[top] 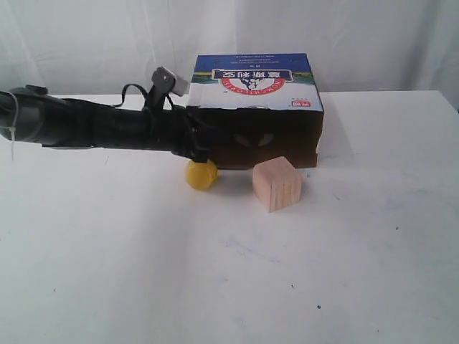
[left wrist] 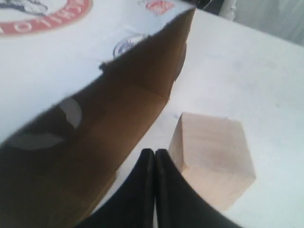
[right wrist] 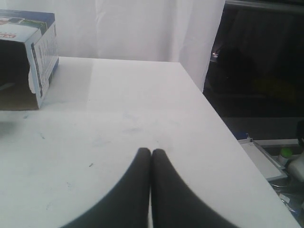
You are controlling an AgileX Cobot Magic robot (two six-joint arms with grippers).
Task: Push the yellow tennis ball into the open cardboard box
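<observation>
The yellow tennis ball (top: 201,174) rests on the white table just in front of the left end of the open cardboard box's (top: 258,107) dark opening. My left gripper (top: 200,152) reaches in from the left and sits directly above the ball, at the box mouth. In the left wrist view this gripper (left wrist: 155,152) is shut and empty, between the brown box interior (left wrist: 95,137) and the wooden cube; the ball is hidden there. My right gripper (right wrist: 151,152) is shut over bare table, far from the box (right wrist: 23,57).
A light wooden cube (top: 277,183) stands right of the ball, in front of the box opening, and shows close beside the left fingers as the cube (left wrist: 211,159). The table's right edge (right wrist: 223,128) drops off to dark floor and clutter.
</observation>
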